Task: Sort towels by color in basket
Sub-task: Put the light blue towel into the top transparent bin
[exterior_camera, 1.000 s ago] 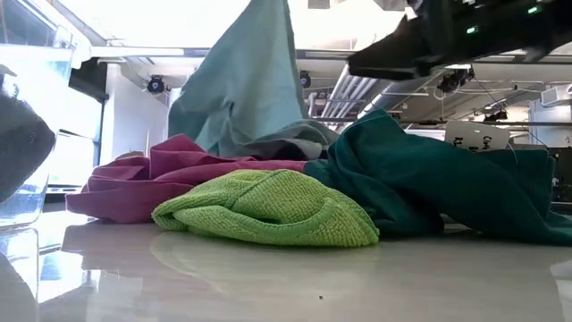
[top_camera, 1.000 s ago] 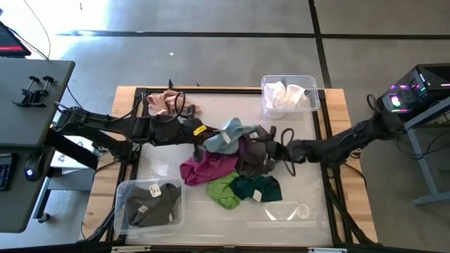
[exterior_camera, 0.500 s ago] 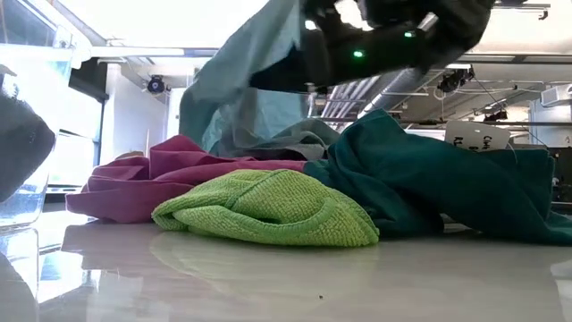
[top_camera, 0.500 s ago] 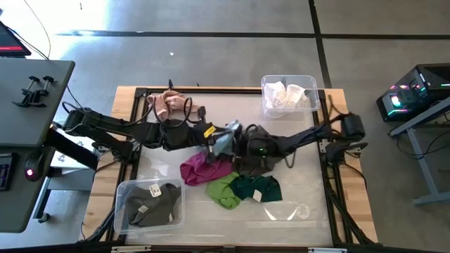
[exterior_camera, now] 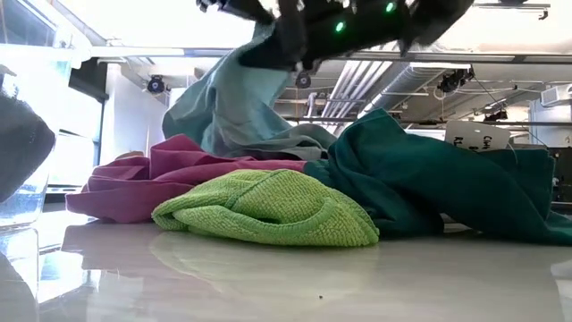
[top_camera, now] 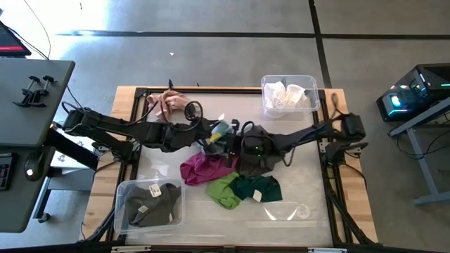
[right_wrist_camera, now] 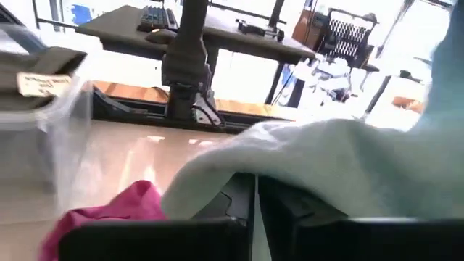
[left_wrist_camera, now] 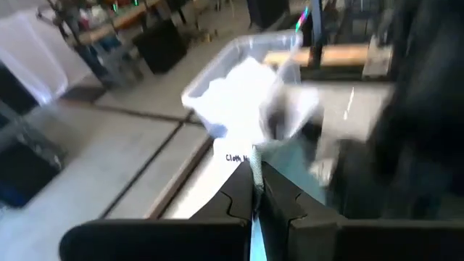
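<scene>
Towels are partly sorted: grey ones [top_camera: 151, 204] fill one bin [top_camera: 124, 214], white ones [top_camera: 287, 95] another [top_camera: 313, 88]. Magenta [top_camera: 204, 169], lime [top_camera: 223, 191] and dark green [top_camera: 256, 188] cloths lie loose, while the left gripper [top_camera: 211, 133] and right gripper [top_camera: 230, 140] both pinch the pale teal towel [exterior_camera: 237, 98] aloft

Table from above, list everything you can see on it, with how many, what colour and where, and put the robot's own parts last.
Teal towel: one, pale teal, lifted over mid-table between both grippers.
Magenta towel: one, mid-table pile.
Grey towel: one, dark grey, under the right arm.
Lime towel: one, front of the pile.
Green towel: one, dark green, beside the lime towel.
Pink towel: one, peach-pink, back left.
Grey towels: number unclear, in the front-left bin.
White towels: number unclear, in the back-right bin.
Bins: two, clear, front left and back right.
Left gripper: shut on the teal towel.
Right gripper: shut on the teal towel.
</scene>
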Robot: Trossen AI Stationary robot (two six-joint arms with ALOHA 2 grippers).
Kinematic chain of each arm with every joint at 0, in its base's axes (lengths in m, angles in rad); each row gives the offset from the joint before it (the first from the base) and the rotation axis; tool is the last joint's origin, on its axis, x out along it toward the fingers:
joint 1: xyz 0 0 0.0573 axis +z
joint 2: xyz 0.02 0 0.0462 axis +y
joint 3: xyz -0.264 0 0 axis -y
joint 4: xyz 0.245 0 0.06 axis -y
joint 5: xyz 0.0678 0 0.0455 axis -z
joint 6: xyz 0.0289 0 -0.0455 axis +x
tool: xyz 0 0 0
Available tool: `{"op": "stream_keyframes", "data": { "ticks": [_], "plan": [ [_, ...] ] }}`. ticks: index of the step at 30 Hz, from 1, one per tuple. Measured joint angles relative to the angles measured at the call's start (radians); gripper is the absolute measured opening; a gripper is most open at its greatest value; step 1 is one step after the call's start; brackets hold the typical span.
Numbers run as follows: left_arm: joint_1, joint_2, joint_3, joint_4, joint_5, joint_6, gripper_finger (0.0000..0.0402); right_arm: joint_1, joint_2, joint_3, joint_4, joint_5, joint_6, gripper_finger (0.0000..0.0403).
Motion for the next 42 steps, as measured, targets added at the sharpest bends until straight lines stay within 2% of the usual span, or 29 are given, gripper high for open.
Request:
{"op": "stream_keyframes", "data": {
  "ticks": [4,7,12,15,18,20,25,29,32,35,39,42],
  "plan": [
    [0.001,0.001,-0.067,-0.021,0.006,-0.088,0.0000,0.023,-0.119,-0.001,-0.229,0.020,0.010,0.0003],
    [0.009,0.000,-0.124,-0.012,0.007,-0.151,0.0000,0.040,-0.192,-0.002,-0.409,0.042,0.054,0.0009],
    [0.040,0.000,-0.220,0.020,0.009,-0.237,0.0000,0.036,-0.226,-0.003,-0.610,0.047,0.125,0.0024],
    [0.061,0.000,-0.273,0.067,0.017,-0.275,0.0000,0.012,-0.194,-0.003,-0.611,0.037,0.117,0.0053],
    [0.081,0.000,-0.312,0.124,0.041,-0.308,0.0004,-0.025,-0.143,-0.003,-0.586,0.021,0.098,0.0105],
    [0.099,0.000,-0.329,0.154,0.100,-0.310,0.0016,-0.057,-0.108,-0.003,-0.540,-0.020,0.098,0.0148],
    [0.152,-0.004,-0.339,0.234,0.210,-0.262,0.0076,-0.127,-0.012,-0.003,-0.393,-0.161,0.103,0.0251],
    [0.188,-0.045,-0.335,0.302,0.281,-0.202,0.0129,-0.150,0.069,0.025,-0.342,-0.165,0.099,0.0287],
    [0.194,-0.089,-0.316,0.295,0.287,-0.152,0.0155,-0.158,0.136,0.070,-0.352,-0.159,0.072,0.0282],
    [0.175,-0.143,-0.308,0.294,0.287,-0.102,0.0165,-0.165,0.206,0.124,-0.364,-0.158,0.029,0.0254],
    [0.124,-0.225,-0.308,0.242,0.279,-0.066,0.0167,-0.177,0.291,0.186,-0.437,-0.168,0.031,0.0186],
    [0.076,-0.276,-0.307,0.168,0.235,-0.064,0.0168,-0.185,0.311,0.206,-0.459,-0.165,0.058,0.0116]
  ]
}}
